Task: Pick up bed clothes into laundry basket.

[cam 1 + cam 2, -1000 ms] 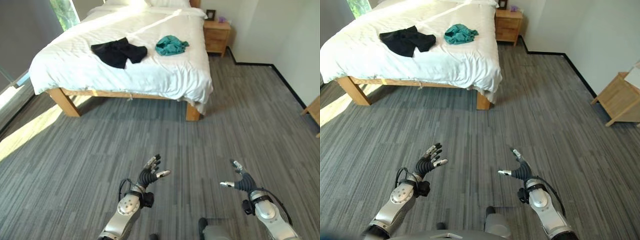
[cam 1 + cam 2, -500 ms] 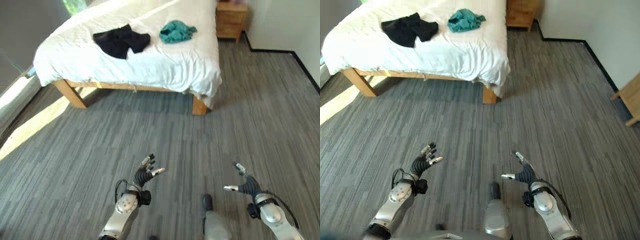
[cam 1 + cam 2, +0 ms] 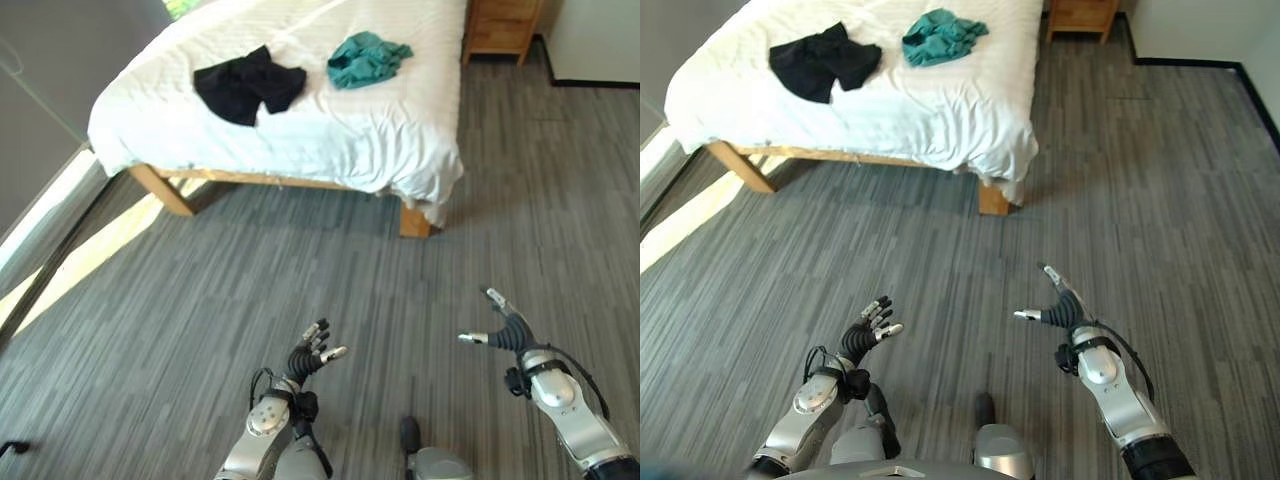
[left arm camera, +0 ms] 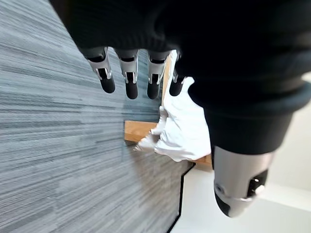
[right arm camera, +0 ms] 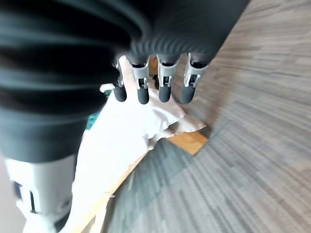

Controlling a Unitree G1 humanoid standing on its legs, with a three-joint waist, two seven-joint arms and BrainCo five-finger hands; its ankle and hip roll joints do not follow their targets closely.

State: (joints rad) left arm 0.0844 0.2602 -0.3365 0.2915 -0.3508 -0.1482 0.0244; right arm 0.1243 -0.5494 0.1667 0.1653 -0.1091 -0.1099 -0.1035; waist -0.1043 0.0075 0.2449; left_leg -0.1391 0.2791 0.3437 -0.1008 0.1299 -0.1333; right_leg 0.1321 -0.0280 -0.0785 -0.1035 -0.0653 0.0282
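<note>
Grey floor — left hand (image 3: 308, 357), right hand (image 3: 505, 332) spread, empty; black garment (image 3: 246, 86), teal garment (image 3: 366, 58) on bed (image 3: 330, 140).

The bed (image 3: 330, 140) — its head end cut off at the edge — as is the nightstand (image 3: 500, 28).

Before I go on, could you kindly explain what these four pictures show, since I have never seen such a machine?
It is a humanoid robot. Two pictures come from cameras in its head, looking down across a grey floor at a bed. The other two come from cameras on its wrists, looking along its fingers. On the bed lie a black garment and a teal garment. The left robot hand and the right robot hand are both open and hold nothing, well short of the bed.
</note>
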